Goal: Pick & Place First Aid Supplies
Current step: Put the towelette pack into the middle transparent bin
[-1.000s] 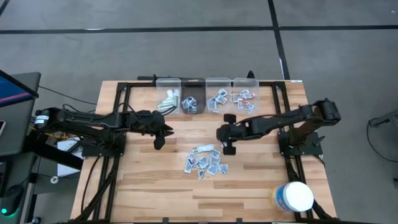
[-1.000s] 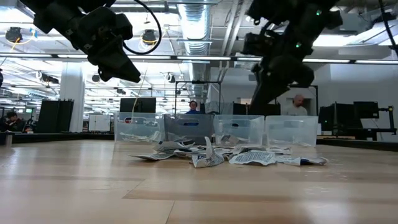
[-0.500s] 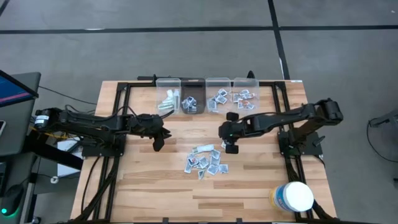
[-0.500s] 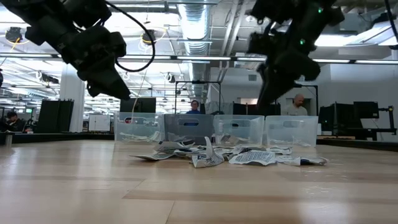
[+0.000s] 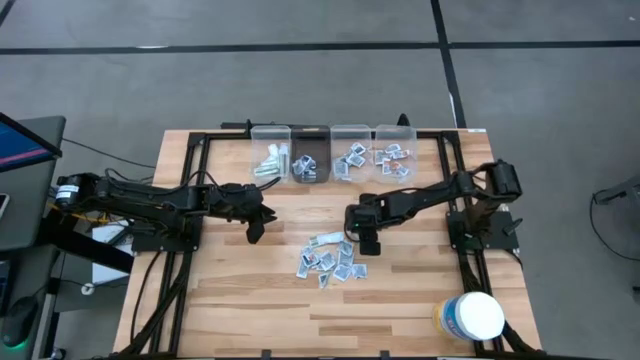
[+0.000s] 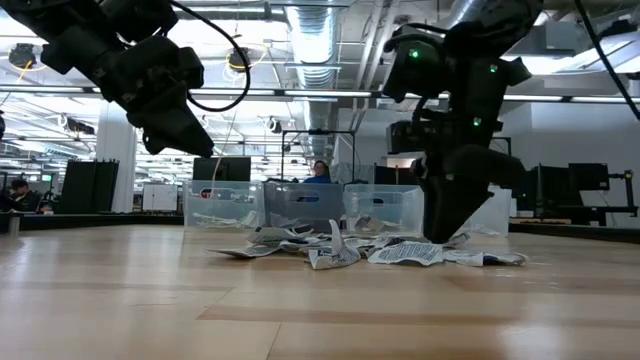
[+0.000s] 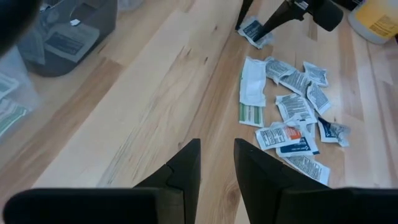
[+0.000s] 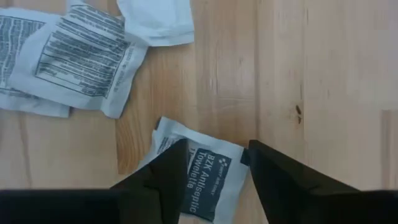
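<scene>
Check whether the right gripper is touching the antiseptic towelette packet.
Cannot tell. In the right wrist view, the right gripper straddles the packet with open fingers; contact isn't plain.

Even, bright light falls from overhead onto the tabletop (image 5: pixel 230 290), and the arms cast only short, soft shadows. In the low view, ceiling strip lights (image 6: pixel 300 25) glare white behind the dark arms, which read almost as silhouettes; the near wood is blurred and gives a pale sheen. In the right wrist view, print on the packet (image 8: pixel 202 177) between the right claw's (image 8: pixel 214 168) fingers is sharp. Beside the left claw (image 7: pixel 214 165), the bins (image 7: pixel 62 34) are soft.
</scene>
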